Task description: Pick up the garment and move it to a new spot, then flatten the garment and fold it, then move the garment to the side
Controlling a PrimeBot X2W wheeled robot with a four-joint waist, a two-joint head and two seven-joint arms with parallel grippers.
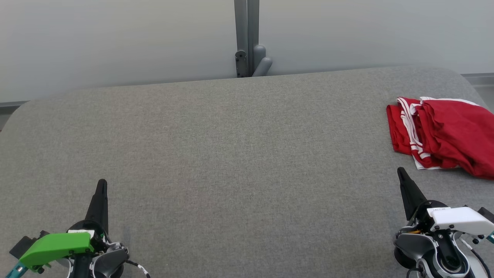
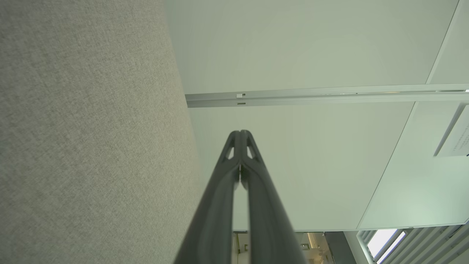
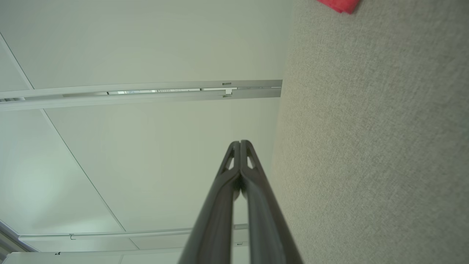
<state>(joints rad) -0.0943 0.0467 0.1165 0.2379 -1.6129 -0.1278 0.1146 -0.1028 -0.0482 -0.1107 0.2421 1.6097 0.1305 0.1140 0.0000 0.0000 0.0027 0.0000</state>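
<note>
A red garment [image 1: 447,135] with white stripes lies crumpled at the far right of the grey table [image 1: 231,154], reaching the head view's right edge. A corner of the garment [image 3: 339,5] shows at the top of the right wrist view. My right gripper [image 1: 401,172] hovers just in front of it, shut and empty, fingers pressed together [image 3: 240,143]. At the lower left my left gripper [image 1: 102,183] is shut too, holding nothing, its tips touching [image 2: 240,132].
The grey felt-covered table has rounded far corners. Behind it stands a pale wall with a grey post [image 1: 247,38] at the middle. Wall panels and a rail [image 2: 329,95] lie beyond the table's edge in both wrist views.
</note>
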